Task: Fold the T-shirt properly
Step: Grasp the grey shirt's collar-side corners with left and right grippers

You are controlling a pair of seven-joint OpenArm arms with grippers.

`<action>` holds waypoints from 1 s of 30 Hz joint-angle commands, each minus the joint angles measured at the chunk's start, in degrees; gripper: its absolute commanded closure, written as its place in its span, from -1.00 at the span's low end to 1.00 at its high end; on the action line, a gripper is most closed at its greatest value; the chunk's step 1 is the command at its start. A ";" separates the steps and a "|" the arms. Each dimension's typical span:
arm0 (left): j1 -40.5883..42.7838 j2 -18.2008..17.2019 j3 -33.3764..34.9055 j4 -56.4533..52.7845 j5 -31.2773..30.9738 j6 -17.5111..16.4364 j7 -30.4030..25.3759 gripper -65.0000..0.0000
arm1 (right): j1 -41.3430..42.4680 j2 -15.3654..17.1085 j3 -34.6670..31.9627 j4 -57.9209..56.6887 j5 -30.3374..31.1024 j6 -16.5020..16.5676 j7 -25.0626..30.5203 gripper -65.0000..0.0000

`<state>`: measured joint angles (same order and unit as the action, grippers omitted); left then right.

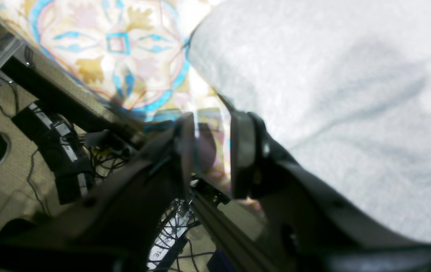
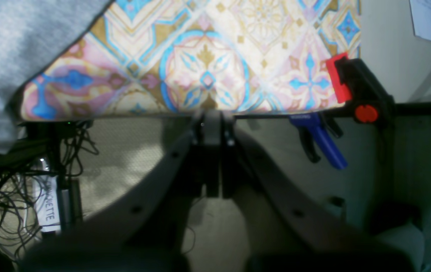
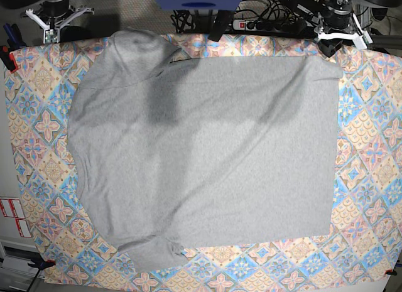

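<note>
Left fingers [image 1: 244, 155], parted and empty, are nearer the shirt [image 3: 239, 135], beside its corner; right fingers [image 2: 227, 151], closed, empty, sit farther off.

The base view looks down from above, farthest off. Both wrist views look close past their grippers, sharing shirt [image 3: 207, 141] and patterned cover [image 3: 47, 125].

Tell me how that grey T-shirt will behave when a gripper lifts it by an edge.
The T-shirt will probably flop and drape, since soft creases run across it. It looks light for its spread, being thin cloth. Its bunched lower corner may trail or fold under.
</note>
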<state>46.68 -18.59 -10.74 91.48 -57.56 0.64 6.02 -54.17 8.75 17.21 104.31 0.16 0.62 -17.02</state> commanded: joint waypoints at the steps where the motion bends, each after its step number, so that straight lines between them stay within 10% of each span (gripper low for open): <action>1: 0.23 -0.44 -0.11 0.69 0.02 -0.43 -0.97 0.46 | -0.82 0.43 0.41 0.96 -0.12 -0.58 1.06 1.00; 30: -5.93 1.14 6.39 -3.88 0.37 -0.43 -0.88 0.48 | -0.20 0.26 0.41 1.05 -0.12 -0.58 -1.31 1.00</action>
<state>40.60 -17.15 -4.21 87.24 -57.25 0.25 4.91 -54.02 8.58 17.21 104.33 0.16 0.38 -19.22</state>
